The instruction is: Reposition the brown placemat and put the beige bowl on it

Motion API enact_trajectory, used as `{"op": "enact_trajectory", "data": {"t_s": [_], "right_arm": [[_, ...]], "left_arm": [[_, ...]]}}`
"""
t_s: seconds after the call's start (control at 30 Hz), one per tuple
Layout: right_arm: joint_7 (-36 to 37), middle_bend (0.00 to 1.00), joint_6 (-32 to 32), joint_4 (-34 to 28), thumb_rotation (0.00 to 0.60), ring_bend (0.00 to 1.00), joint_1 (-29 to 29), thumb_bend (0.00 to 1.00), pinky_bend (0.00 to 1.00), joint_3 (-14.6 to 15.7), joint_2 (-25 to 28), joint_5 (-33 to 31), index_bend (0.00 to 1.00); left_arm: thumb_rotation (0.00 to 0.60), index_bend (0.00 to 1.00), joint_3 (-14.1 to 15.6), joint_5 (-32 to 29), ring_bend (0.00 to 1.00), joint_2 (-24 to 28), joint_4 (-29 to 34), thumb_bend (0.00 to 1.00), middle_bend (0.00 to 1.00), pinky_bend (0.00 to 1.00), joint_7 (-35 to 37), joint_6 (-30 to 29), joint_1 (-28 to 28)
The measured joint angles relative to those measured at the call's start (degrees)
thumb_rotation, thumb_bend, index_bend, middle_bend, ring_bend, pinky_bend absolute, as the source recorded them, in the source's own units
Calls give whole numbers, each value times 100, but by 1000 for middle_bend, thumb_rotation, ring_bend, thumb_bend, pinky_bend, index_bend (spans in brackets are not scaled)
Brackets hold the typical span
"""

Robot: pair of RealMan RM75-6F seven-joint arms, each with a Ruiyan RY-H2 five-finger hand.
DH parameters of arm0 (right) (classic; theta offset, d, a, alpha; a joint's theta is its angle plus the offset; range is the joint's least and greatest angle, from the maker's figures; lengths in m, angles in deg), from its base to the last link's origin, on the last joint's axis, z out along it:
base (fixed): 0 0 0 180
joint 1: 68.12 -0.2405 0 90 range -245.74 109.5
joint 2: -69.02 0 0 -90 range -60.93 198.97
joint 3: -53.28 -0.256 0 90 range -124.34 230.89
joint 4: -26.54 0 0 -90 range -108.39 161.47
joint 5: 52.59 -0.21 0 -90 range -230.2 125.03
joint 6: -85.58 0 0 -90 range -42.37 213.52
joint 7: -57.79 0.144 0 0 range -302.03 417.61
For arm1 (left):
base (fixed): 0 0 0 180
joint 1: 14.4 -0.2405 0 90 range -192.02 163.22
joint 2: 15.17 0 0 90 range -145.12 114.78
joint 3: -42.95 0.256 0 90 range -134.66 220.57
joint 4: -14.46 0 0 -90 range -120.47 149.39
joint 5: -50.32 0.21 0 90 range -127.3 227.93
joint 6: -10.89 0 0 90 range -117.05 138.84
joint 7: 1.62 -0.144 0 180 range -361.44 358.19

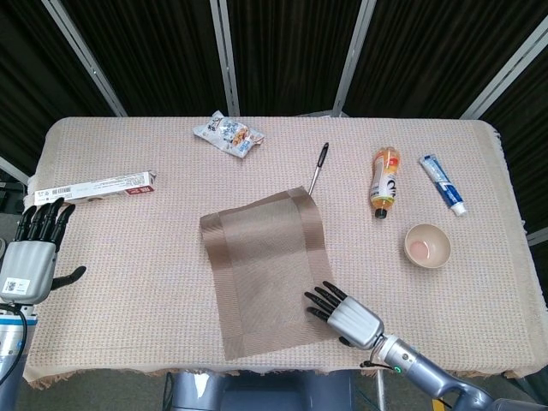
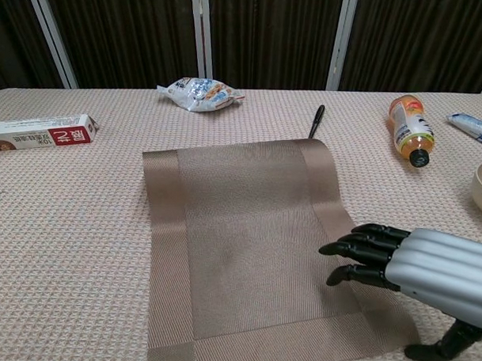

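Right hand, fingers spread and holding nothing, hovers over the placemat's near-right corner, the mat running long from twelve to six, bowl waiting off at two o'clock.

The right robot hand lies low at the near right, palm down, its dark fingers stretched out and slightly spread toward the left, thumb tucked below, holding nothing. Its silver forearm runs off to the near right. The left robot hand is held level at the far left, fingers straight, thumb out sideways, empty.
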State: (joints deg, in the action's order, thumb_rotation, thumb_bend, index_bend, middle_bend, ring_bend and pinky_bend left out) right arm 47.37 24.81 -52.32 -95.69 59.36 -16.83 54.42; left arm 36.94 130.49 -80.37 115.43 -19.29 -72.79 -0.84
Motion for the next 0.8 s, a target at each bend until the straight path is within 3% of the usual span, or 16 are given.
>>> {"op": "enact_trajectory", "data": {"t_s": [0.27,0.4,0.57,0.8], "right_arm": [[25,0,-90,-89,600,0,-79,98,0,-107,-10,-100,188],[12,0,-73,-99,600,0,-98,250,0,-108,-17,-154,233],[14,5,-65,-67,600,0,-111,459,0,-35,-45,-170,495],[155,71,-261,32,600,0,-95,502,0,62,-85,-89,784]], "left_arm": [[600,0,-2,-6,0,-2,9,0,0,0,-13,25,-4],[600,0,-1,-2,0,5,19,0,0,0,-8,35,-8],[600,0,4,13,0,14,30,0,0,0,-5,46,-14],[600,0,10,20,0,9,36,0,0,0,-21,70,-16]]}}
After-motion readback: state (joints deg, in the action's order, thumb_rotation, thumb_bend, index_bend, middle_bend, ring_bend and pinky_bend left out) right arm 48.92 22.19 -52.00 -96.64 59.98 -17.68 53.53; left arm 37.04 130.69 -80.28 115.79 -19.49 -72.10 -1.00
